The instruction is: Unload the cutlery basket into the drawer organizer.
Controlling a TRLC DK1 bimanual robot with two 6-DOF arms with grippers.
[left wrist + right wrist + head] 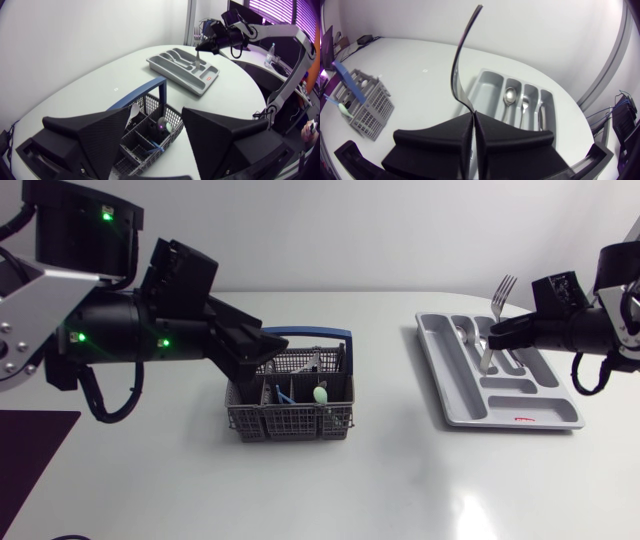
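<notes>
Table: white and rounded; it carries the basket and the organizer.
Cutlery basket: grey mesh, standing near the table's middle with its blue handle upright. Several pieces are still in its compartments, among them a pale green-headed utensil and a blue-handled piece.
Left gripper: it comes in from the left edge and hangs just above the basket's left side. The jaws are spread wide with nothing between them. The left wrist view looks down past both fingers into the compartments.
Drawer organizer: a grey tray lying toward the table's right edge, well apart from the basket. A spoon and a small fork lie in neighbouring long slots. A further piece sits in the next slot, too indistinct to name.
Right gripper: it hangs over the organizer's far end with its jaws pressed together on the fork.
Fork: clamped partway along its length and standing nearly upright, tines upward. Its lower end hangs down over the tray.
</notes>
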